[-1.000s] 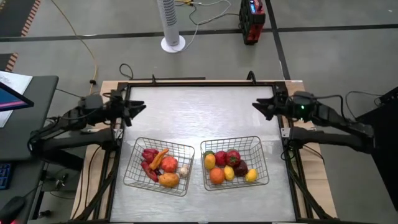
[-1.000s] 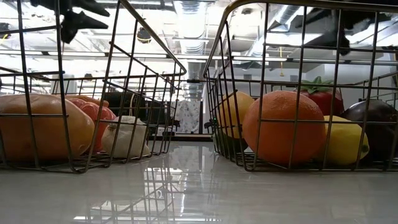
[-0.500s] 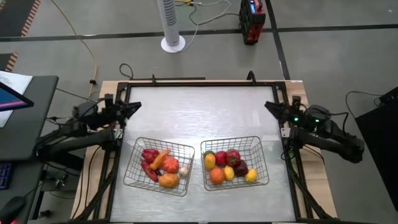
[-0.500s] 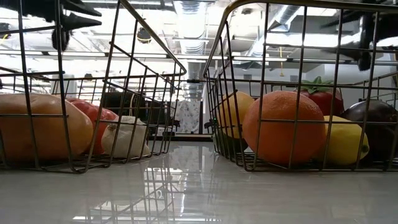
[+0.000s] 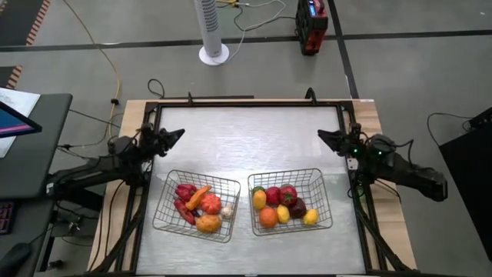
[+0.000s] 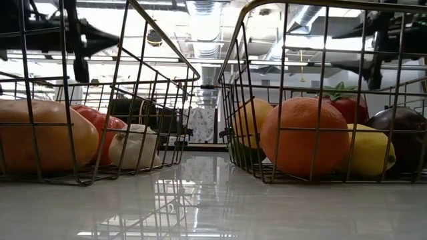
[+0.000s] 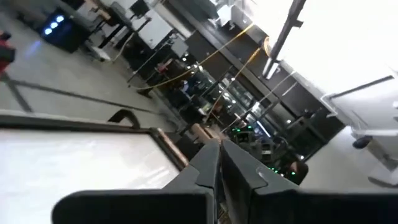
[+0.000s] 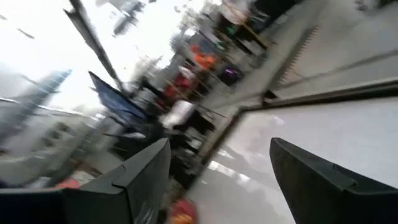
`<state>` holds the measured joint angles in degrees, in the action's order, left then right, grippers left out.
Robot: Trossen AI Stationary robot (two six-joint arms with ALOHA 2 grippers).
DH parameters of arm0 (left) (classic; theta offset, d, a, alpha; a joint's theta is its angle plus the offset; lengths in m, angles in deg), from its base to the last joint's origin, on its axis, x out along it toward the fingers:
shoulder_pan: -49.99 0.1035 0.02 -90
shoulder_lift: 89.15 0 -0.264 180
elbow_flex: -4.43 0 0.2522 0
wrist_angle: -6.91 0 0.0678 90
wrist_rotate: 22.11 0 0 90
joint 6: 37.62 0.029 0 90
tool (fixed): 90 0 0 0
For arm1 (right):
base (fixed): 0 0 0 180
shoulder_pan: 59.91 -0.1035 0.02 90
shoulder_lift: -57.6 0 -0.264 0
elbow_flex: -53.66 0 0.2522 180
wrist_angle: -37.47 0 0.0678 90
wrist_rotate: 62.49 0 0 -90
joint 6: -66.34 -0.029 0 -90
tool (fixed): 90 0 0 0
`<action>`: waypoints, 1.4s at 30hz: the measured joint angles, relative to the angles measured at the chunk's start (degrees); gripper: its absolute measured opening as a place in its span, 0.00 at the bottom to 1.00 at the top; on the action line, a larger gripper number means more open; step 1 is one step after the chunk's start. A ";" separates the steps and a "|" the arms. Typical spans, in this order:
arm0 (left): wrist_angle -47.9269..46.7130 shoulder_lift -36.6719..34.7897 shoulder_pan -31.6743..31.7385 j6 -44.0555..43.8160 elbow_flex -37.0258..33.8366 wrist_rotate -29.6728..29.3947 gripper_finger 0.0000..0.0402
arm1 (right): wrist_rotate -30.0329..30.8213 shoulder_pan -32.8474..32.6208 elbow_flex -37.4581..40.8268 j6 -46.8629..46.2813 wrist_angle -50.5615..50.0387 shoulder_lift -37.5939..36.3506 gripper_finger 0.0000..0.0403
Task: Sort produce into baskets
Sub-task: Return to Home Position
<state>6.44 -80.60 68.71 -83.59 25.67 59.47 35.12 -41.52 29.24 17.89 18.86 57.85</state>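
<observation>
Two silver wire baskets stand side by side on the table's near half. The left basket (image 5: 163,206) holds red, orange and one whitish piece of produce (image 5: 201,205). The right basket (image 5: 328,201) holds red, orange, yellow and dark maroon produce (image 5: 281,204). The low view looks through both baskets' wires at an orange (image 6: 303,137) and a whitish piece (image 6: 133,148). My left gripper (image 5: 177,135) is shut and empty above the table's left edge, behind the left basket. My right gripper (image 5: 324,138) is open and empty above the right edge, behind the right basket.
The metal table top (image 5: 250,138) lies bare between the two grippers. A dark frame (image 5: 246,102) runs round the table. A white fan stand (image 5: 213,46) and a red box (image 5: 311,27) stand on the floor beyond the far edge.
Both grippers have come down a little at the table's sides. The right gripper drew back toward the right edge, then came inward again. The baskets and produce have kept still.
</observation>
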 joint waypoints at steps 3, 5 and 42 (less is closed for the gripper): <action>1.62 0.01 0.00 -1.89 -2.71 -1.65 0.00 | -1.05 0.00 4.13 -1.57 8.34 -0.10 0.75; 2.67 0.01 0.00 -2.86 -4.25 -2.33 0.00 | -1.86 0.00 6.84 -1.81 12.78 -0.03 0.75; -10.04 1.23 -0.13 20.25 -6.66 -12.34 0.00 | 0.93 3.93 9.99 32.00 6.34 1.67 0.75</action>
<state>-3.60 -79.38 68.57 -63.33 19.01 47.13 36.04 -37.59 39.23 49.89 25.21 59.52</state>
